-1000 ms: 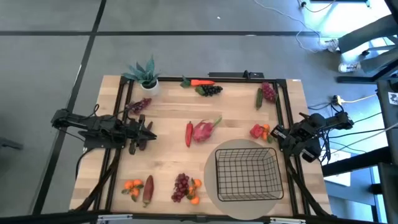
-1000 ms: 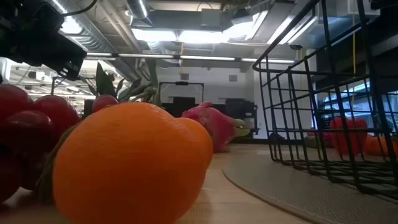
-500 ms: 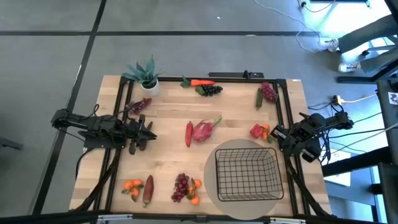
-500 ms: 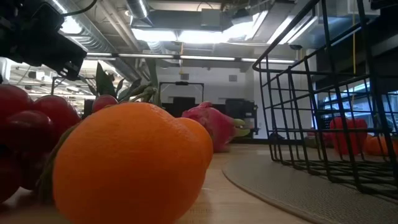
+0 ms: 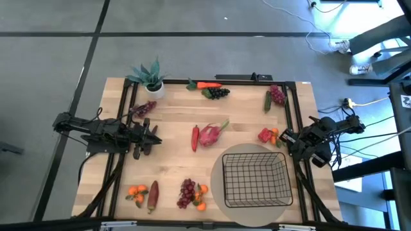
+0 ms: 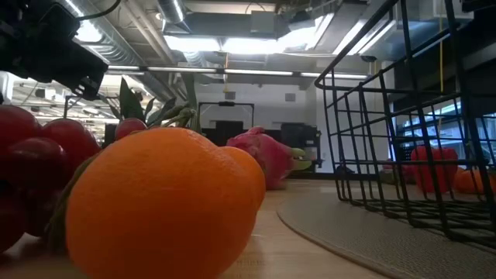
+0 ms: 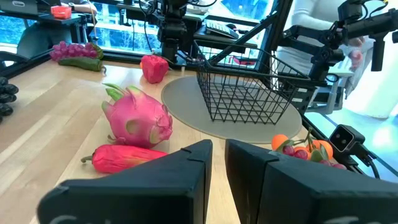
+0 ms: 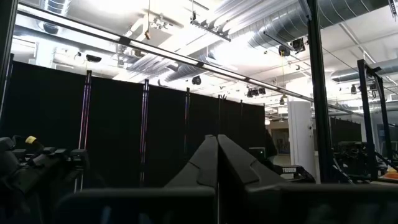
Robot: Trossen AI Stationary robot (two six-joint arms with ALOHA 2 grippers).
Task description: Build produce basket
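The black wire basket (image 5: 253,181) stands on a round grey mat (image 5: 218,192) at the front right and has nothing in it. Produce lies scattered on the table: a pink dragon fruit (image 5: 210,135) and a long red pepper (image 5: 195,138) in the middle, a carrot (image 5: 207,85) and dark grapes (image 5: 217,93) at the far edge, oranges (image 5: 137,191) and a potato (image 5: 153,196) at the front left. My left gripper (image 5: 156,138) waits level at the left, a narrow gap between its fingers (image 7: 217,163). My right gripper (image 5: 282,136) is shut at the right edge, tipped upward (image 8: 217,146).
A potted plant (image 5: 151,76) stands at the far left corner. Red grapes (image 5: 277,95) and a green pepper (image 5: 267,101) lie far right, a red pepper with an orange (image 5: 268,135) near my right gripper, grapes with oranges (image 5: 187,192) at the front. A person in white (image 7: 308,15) stands beyond the table.
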